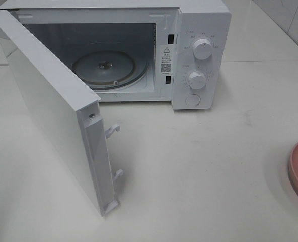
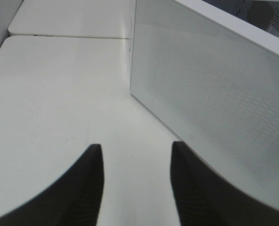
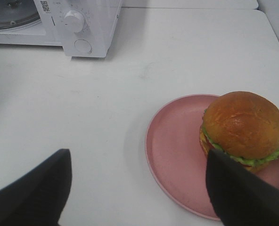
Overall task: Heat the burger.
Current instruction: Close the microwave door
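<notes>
Nearest the right wrist camera, the right gripper [image 3: 137,188] is seen with its two dark fingers [image 3: 33,193] spread wide and nothing held between them. Just past them, the burger [image 3: 243,128] is sat upright on a pink plate [image 3: 175,155], off toward one side of it, with the green lettuce frill poking out under the glossy brown bun. One finger is overlapped with the plate's near rim in that view, but contact can't really be told. Further back across the white table [image 3: 177,52], the microwave [image 3: 90,26] is seen with a knob and the round button at its front corner.

From the left wrist, the left gripper [image 2: 136,183] is also shown open, fingers apart with only bare table between them, and the perforated outer face of the microwave door [image 2: 210,103] is stood just beside it.

From the high camera, only a sliver of the plate is caught at the right edge, well apart from the microwave. The door is swung fully open toward the front left, latch hooks showing, and behind it the glass turntable [image 1: 106,68] is seen inside the cavity. Two knobs [image 1: 203,49] and a button are stacked on the control panel.
</notes>
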Controlling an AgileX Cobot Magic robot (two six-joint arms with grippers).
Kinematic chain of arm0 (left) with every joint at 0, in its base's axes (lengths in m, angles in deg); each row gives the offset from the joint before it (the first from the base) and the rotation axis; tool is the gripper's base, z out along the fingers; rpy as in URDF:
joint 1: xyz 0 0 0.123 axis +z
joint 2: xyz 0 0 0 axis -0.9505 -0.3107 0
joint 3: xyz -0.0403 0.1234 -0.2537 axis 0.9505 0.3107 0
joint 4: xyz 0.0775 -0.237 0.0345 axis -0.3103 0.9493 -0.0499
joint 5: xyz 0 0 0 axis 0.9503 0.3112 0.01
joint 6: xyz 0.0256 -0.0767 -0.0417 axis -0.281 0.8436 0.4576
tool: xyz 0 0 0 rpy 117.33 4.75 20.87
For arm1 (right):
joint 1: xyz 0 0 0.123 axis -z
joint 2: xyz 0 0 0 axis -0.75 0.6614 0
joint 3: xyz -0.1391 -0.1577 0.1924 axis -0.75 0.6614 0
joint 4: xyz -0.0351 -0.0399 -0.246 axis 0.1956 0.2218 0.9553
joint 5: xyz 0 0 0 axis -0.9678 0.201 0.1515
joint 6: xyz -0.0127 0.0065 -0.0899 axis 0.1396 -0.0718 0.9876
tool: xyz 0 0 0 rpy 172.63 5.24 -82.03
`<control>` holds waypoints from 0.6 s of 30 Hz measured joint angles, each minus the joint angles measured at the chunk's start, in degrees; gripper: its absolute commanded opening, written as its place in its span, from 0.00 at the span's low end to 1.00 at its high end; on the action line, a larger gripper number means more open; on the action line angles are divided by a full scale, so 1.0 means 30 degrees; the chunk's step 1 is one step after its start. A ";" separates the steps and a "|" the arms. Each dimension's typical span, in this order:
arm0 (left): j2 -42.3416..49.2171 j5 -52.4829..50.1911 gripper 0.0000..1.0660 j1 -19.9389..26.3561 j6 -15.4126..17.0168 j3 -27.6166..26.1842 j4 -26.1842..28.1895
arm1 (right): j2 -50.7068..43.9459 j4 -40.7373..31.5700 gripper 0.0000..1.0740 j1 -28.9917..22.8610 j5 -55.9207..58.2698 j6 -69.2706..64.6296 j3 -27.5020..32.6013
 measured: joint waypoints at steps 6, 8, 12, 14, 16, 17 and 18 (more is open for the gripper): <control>-0.1891 -0.3037 0.00 0.0000 -0.0076 0.0668 0.0076 | 0.0000 0.0000 0.70 0.0000 0.0000 0.0000 0.0000; -0.2349 -0.4335 0.00 0.0000 -0.0076 0.1222 0.0153 | 0.0000 0.0000 0.70 0.0000 0.0000 0.0000 0.0000; -0.3457 -0.8060 0.00 0.0000 -0.0210 0.2521 0.0344 | 0.0000 0.0000 0.70 0.0000 0.0000 0.0000 0.0000; -0.3724 -0.8843 0.00 0.0000 -0.0382 0.2807 0.0344 | 0.0000 0.0000 0.70 0.0000 0.0000 0.0000 0.0000; -0.4297 -1.0332 0.00 0.0000 -0.0688 0.3400 0.0363 | 0.0000 0.0000 0.70 0.0000 0.0000 0.0000 0.0000; -0.4851 -1.1918 0.00 0.0000 -0.0936 0.3915 0.0439 | 0.0000 0.0000 0.70 0.0000 0.0000 0.0000 0.0000; -0.4851 -1.1918 0.00 0.0000 -0.0936 0.3915 0.0439 | 0.0000 0.0000 0.70 0.0000 0.0000 0.0000 0.0000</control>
